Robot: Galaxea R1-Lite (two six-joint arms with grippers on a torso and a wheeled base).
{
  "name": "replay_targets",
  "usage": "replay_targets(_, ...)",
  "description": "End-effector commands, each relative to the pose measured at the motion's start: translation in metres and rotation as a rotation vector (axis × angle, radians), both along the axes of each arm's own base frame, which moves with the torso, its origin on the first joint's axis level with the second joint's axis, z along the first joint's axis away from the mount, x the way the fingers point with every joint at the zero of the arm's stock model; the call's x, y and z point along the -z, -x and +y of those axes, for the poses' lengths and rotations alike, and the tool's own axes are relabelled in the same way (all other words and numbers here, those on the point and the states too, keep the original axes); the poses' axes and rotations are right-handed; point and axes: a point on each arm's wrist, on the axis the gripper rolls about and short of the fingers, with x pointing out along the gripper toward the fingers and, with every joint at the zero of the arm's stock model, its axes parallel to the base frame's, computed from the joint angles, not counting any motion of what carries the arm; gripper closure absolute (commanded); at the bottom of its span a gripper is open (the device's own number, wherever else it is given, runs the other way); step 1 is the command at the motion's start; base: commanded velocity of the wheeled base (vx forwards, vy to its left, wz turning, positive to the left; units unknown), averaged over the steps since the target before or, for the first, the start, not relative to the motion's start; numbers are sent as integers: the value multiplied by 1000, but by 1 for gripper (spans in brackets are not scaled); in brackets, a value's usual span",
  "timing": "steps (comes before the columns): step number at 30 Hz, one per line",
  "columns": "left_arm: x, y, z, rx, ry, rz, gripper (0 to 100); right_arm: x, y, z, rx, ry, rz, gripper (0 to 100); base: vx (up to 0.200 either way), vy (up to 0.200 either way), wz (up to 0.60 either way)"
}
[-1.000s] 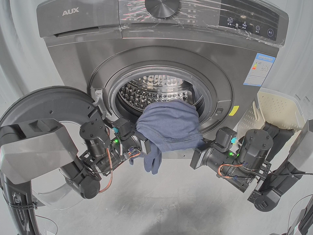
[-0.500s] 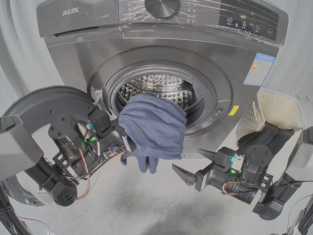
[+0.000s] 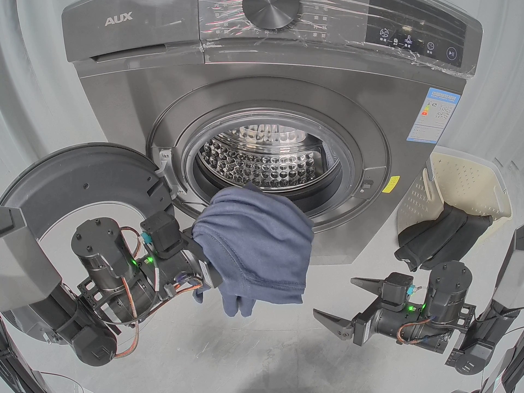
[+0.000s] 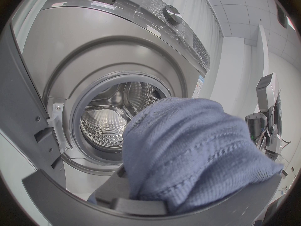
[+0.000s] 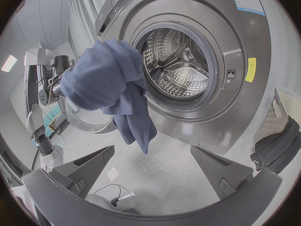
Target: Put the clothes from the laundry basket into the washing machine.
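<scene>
Now: we log the left gripper (image 3: 210,271) clenched on the blue garment (image 3: 256,241), which drapes over its fingers and hangs outside the drum (image 3: 267,162), before the lower rim of the washer (image 3: 164,94) mouth. Right gripper (image 3: 334,297) is spread wide, holding nothing, low over the grey floor (image 3: 262,356). Dark clothes (image 3: 436,236) hang over the basket (image 3: 475,184) rim, right of the washer. The door (image 3: 82,176) stands open at left.

Logo (image 3: 119,19), blue label (image 3: 434,115), yellow sticker (image 3: 391,184) (washing machine (image 3: 136,99))
</scene>
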Motion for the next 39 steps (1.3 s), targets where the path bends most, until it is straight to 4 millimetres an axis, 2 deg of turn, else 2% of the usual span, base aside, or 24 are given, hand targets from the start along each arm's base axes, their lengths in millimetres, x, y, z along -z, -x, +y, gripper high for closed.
replay_targets(1, 9, 3, -4, 13, -22, 27, 100, 0, -1, -2, 10, 0, 4, 0, 0, 0, 0)
replay_targets(7, 18, 0, -6, 6, -41, 53, 100, 2, -2, -1, 9, 2, 9, 0, 0, 0, 0)
replay_targets(28, 19, 5, -15, 41, -45, 53, 100, 2, -1, -1, 6, 4, 9, 0, 200, 0, 0)
replay_targets(35, 26, 12, -26, 81, -60, 74, 100, 2, 1, 1, -5, 6, 12, 0, 0, 0, 0)
replay_targets(39, 41, 10, -40, 61, -85, 105, 100, -1, 3, 2, -9, -3, 1, 0, 0, 0, 0)
